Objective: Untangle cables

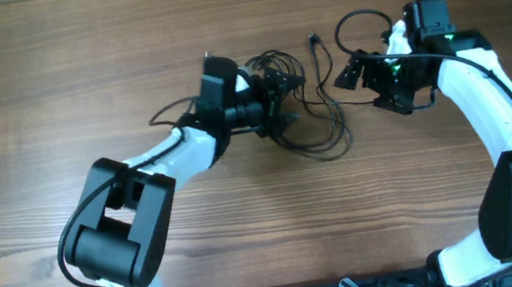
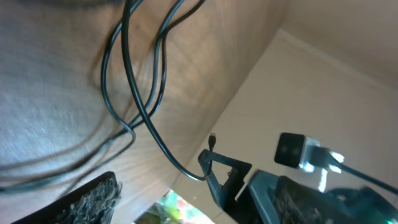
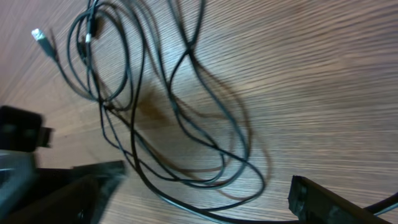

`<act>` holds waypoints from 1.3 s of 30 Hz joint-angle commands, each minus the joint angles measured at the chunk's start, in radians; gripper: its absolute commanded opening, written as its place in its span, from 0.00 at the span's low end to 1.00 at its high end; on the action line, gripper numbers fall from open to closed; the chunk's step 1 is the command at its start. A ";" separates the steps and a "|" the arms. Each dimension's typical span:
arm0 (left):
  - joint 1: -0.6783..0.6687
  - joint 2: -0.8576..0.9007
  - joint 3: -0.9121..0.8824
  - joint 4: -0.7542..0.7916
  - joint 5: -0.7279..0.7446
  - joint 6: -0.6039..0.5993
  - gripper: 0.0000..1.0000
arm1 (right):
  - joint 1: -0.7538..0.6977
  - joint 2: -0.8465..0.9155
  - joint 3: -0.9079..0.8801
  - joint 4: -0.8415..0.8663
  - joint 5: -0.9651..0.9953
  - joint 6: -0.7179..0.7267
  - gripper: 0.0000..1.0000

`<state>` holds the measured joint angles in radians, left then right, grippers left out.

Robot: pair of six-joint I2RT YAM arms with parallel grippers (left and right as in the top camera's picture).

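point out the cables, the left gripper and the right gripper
cables [image 3: 106, 99], right wrist view, where several strands cross
left gripper [image 1: 285, 96], overhead view, midway between its fingertips
right gripper [image 1: 360, 86], overhead view, midway between its fingertips

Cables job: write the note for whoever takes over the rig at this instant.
Left gripper: fingers open, at the knotted bunch of cables mid-table, no grip seen.
Right gripper: fingers open beside the loose loops, holding nothing.
Done: nothing separated yet; one plug end lies free.
Left: pull loops out of the bunch, lay each cable apart.
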<state>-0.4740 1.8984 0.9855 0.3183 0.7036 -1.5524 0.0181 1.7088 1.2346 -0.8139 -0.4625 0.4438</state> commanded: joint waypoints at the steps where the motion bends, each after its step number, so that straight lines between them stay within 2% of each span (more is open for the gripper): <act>1: -0.025 0.000 0.001 0.002 -0.110 -0.166 0.80 | 0.020 -0.022 0.013 0.013 -0.048 0.004 1.00; 4: -0.048 0.000 0.001 0.001 -0.177 -0.175 0.79 | 0.029 -0.022 0.013 0.014 -0.084 0.004 1.00; 6: -0.059 0.001 0.001 0.001 -0.220 -0.211 0.71 | 0.029 -0.022 0.013 0.013 -0.103 0.003 1.00; 9: -0.068 0.003 0.001 0.001 -0.265 -0.211 0.69 | 0.029 -0.022 0.013 0.014 -0.131 0.003 1.00; 11: -0.078 0.011 0.001 0.002 -0.276 -0.211 0.61 | 0.029 -0.022 0.013 0.013 -0.131 0.003 1.00; 14: -0.103 0.031 0.001 0.002 -0.303 -0.215 0.55 | 0.030 -0.022 0.013 0.014 -0.149 0.003 1.00; 16: -0.118 0.047 0.001 0.007 -0.309 -0.216 0.33 | 0.032 -0.022 0.013 0.014 -0.146 0.001 1.00; 17: -0.123 0.052 0.001 0.011 -0.309 -0.223 0.05 | 0.035 -0.022 0.013 0.017 -0.136 0.001 1.00; 19: -0.124 0.053 0.001 0.043 -0.307 -0.264 0.04 | 0.038 -0.022 0.013 0.029 -0.095 0.001 1.00; 23: -0.118 0.053 0.001 0.228 -0.267 -0.283 0.04 | 0.042 -0.022 0.013 0.043 -0.079 0.001 1.00; 28: -0.118 0.053 0.001 0.251 -0.189 -0.319 0.04 | 0.043 -0.022 0.013 0.055 -0.068 0.002 1.00; 31: -0.118 0.053 0.001 0.256 -0.144 -0.356 0.04 | 0.055 -0.020 0.013 0.058 0.003 0.004 1.00; 35: -0.119 0.053 0.001 0.399 -0.103 -0.387 0.04 | 0.084 0.001 0.013 0.074 0.060 0.037 1.00; 39: -0.119 0.052 0.001 0.420 -0.026 -0.424 0.04 | 0.083 0.002 0.013 0.138 0.099 0.105 1.00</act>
<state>-0.5915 1.9583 0.9764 0.7063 0.5846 -1.9369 0.0944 1.7069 1.2427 -0.7025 -0.4374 0.4896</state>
